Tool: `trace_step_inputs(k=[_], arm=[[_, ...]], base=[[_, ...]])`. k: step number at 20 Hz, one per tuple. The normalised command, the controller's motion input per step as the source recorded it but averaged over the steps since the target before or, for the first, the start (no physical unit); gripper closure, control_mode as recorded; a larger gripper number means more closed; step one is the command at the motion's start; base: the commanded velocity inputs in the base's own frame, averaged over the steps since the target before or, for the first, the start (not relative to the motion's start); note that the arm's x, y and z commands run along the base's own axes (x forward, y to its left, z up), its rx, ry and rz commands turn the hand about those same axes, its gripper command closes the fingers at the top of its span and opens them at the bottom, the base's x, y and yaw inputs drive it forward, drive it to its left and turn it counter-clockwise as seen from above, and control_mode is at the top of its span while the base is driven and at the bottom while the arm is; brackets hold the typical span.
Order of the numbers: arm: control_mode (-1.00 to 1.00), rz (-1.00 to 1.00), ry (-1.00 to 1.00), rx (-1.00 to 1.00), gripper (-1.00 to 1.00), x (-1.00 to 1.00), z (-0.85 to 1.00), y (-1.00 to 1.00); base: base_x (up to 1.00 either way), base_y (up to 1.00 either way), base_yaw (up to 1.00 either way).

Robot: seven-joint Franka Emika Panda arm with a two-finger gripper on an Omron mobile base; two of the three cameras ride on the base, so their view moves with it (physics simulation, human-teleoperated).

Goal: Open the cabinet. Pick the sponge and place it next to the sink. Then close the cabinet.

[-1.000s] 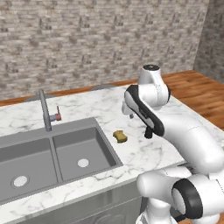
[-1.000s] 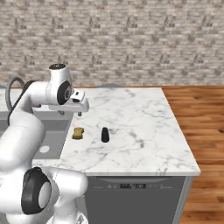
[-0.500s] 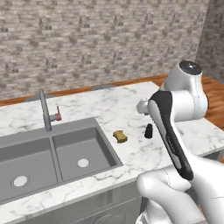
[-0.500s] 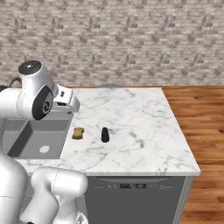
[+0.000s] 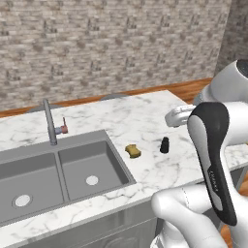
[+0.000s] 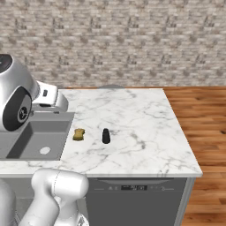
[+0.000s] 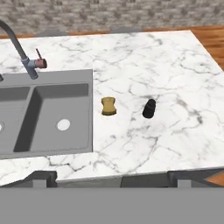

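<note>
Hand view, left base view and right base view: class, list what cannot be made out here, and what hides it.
- sink: left part hidden in the right base view by the robot's arm.
- faucet: top cut off by the hand view's edge.
- small dark object beside the sponge: too small to identify.
- gripper: fingertips barely rise into the hand view.

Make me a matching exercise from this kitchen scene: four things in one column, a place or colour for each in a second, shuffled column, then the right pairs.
Things:
1. sponge
2. small black object
3. faucet
4. sink

Descriptions:
A. grey, with two basins set into the counter
B. mustard yellow, lying on the marble just beside the sink's rim
C. dark, standing on the marble on the far side of the sponge from the sink
D. curved grey spout with a reddish lever, behind the basins

Pairs: 1-B, 2-C, 3-D, 4-A
</note>
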Motion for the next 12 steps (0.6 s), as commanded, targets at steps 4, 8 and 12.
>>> trace_step_inputs(k=[4, 8, 12], arm=[[-1.00, 0.00, 0.00, 0.00, -1.00, 0.00, 0.00, 0.00], [-1.00, 0.00, 0.03, 0.00, -1.00, 0.00, 0.00, 0.00], [-1.00, 0.00, 0.02, 0.00, -1.00, -0.03, 0.00, 0.00]], base=[[0.00, 0.00, 0.00], [0.00, 0.00, 0.00], [0.00, 0.00, 0.00]])
